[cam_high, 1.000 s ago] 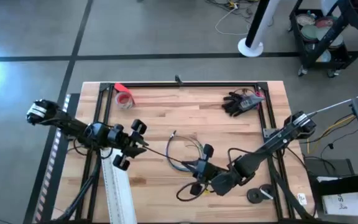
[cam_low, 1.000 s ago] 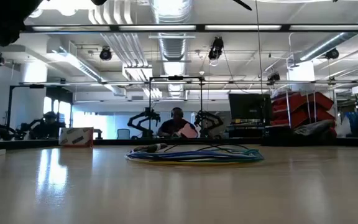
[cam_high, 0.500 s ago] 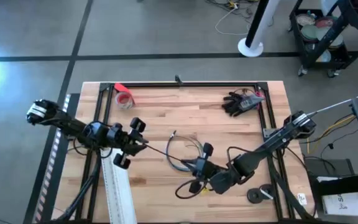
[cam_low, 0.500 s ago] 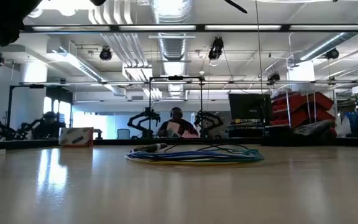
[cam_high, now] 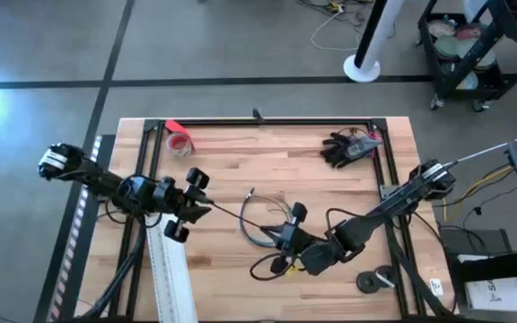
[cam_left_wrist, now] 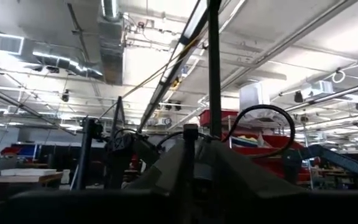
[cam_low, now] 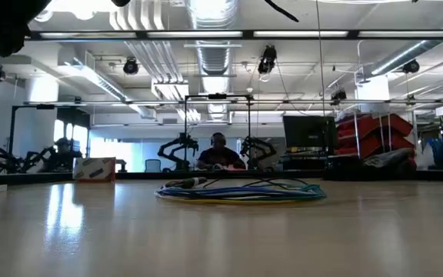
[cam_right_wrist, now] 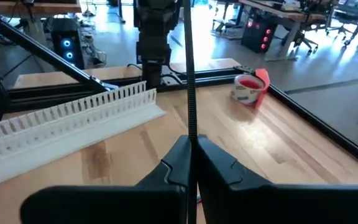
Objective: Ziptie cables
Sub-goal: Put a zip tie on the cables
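The cables (cam_high: 263, 218), thin blue, green and dark wires, lie coiled on the table's middle and show as a flat coil (cam_low: 241, 192) in the low view. Above them a thin black zip tie (cam_high: 240, 221) runs straight between my two grippers. My left gripper (cam_high: 203, 208) is shut on its left end and my right gripper (cam_high: 282, 236) is shut on its right end. Whether the tie passes through the coil, I cannot tell. My left gripper pinches one end of the zip tie (cam_left_wrist: 211, 118) between its two shut fingers, coming level from the table's left, the fingers along the tie. The tie is clear of the table. My right gripper pinches the tie's other end (cam_right_wrist: 191, 127) between its two shut fingers (cam_right_wrist: 173, 158), coming from the right and slanting, along the tie. The tie runs straight from it toward the left arm (cam_right_wrist: 154, 37).
A long white slotted strip (cam_high: 169, 269) lies near the front left. A red tape roll (cam_high: 179, 141) sits at the far left and a black glove (cam_high: 346, 148) at the far right. Dark round parts (cam_high: 375, 281) lie front right. Black frame rails (cam_high: 267, 120) edge the table.
My right gripper has gone a little toward the table's left and far edge, closer to the left gripper, keeping its hold on the zip tie. The cables have stayed where they were.
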### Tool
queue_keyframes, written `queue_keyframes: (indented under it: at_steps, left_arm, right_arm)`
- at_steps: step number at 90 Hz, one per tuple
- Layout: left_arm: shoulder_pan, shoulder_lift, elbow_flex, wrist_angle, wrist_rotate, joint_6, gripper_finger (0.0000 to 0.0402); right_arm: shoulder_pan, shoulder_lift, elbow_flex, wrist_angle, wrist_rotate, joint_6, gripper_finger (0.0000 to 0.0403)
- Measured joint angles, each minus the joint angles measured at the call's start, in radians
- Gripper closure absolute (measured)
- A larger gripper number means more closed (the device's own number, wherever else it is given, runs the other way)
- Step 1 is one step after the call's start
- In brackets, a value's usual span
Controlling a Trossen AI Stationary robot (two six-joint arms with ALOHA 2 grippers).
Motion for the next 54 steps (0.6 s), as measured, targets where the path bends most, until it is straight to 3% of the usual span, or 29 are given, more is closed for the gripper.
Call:
queue_keyframes:
  at_steps: [54]
  left_arm:
    - [0.0, 0.0, 0.0, 0.013, -0.018, 0.0, 0.0343]
  right_arm:
    - [-0.003, 0.0, 0.0, 0.0, -0.002, -0.001, 0.0401]
